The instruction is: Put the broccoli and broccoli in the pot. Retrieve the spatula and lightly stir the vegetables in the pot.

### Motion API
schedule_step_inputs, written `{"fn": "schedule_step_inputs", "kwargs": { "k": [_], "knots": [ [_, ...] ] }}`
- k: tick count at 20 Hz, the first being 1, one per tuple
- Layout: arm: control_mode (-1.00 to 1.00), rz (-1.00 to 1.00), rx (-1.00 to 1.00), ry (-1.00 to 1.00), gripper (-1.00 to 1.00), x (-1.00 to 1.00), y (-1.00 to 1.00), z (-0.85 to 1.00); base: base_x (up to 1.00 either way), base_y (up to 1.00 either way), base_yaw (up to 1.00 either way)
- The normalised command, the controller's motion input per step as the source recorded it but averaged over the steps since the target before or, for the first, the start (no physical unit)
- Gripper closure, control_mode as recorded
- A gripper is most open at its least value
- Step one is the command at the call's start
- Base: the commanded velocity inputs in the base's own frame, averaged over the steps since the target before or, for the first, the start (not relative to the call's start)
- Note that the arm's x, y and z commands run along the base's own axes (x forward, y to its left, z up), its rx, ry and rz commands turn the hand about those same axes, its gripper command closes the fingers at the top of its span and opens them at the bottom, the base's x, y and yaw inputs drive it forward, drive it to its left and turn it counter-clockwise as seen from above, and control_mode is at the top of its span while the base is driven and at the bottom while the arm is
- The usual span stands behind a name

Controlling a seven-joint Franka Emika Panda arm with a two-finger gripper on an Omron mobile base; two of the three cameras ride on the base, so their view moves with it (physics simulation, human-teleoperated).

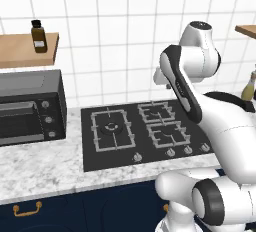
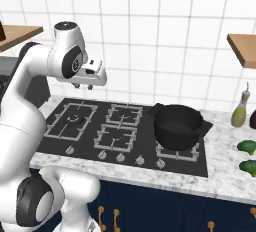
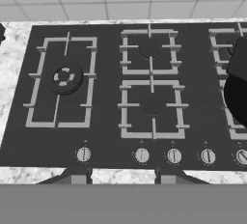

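Observation:
The black pot [image 2: 177,125] stands on the right front burner of the cooktop, and its edge shows in the hand view as the pot [image 3: 239,92]. Two green broccoli pieces lie on the marble counter to its right, one broccoli [image 2: 247,147] behind the other broccoli [image 2: 248,166]. My gripper [image 2: 83,86] hangs high over the left side of the stove, far left of the pot. In the hand view my gripper [image 3: 121,175] is open, with nothing between its fingertips [image 3: 77,175]. The spatula is out of view.
The black cooktop [image 1: 90,158] has a row of knobs along its front. A toaster oven [image 1: 30,111] sits on the counter at the left, below a wooden shelf with a dark bottle [image 1: 39,36]. An oil bottle [image 2: 240,111] stands by the wall, right of the pot.

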Motion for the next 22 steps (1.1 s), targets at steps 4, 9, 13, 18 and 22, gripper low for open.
{"fn": "schedule_step_inputs", "kwargs": {
  "k": [4, 9, 13, 18, 22],
  "knots": [
    [-1.00, 0.00, 0.00, -0.03, -1.00, -0.37, -0.01, -0.08, 0.00, 0.00, 0.00],
    [-1.00, 0.00, 0.00, 0.09, -1.00, -0.19, -0.10, -0.25, 0.00, 0.00, 0.00],
    [1.00, 0.00, -0.02, 0.08, -1.00, 0.00, 0.00, -0.18, -0.03, -0.01, 0.00],
    [1.00, 0.00, 0.00, 0.00, -1.00, 0.00, 0.00, 0.00, 0.03, -0.18, 0.02],
    [1.00, 0.00, 0.00, 0.00, -1.00, 0.00, 0.00, 0.00, 0.00, -1.00, 0.00]
  ]
}}
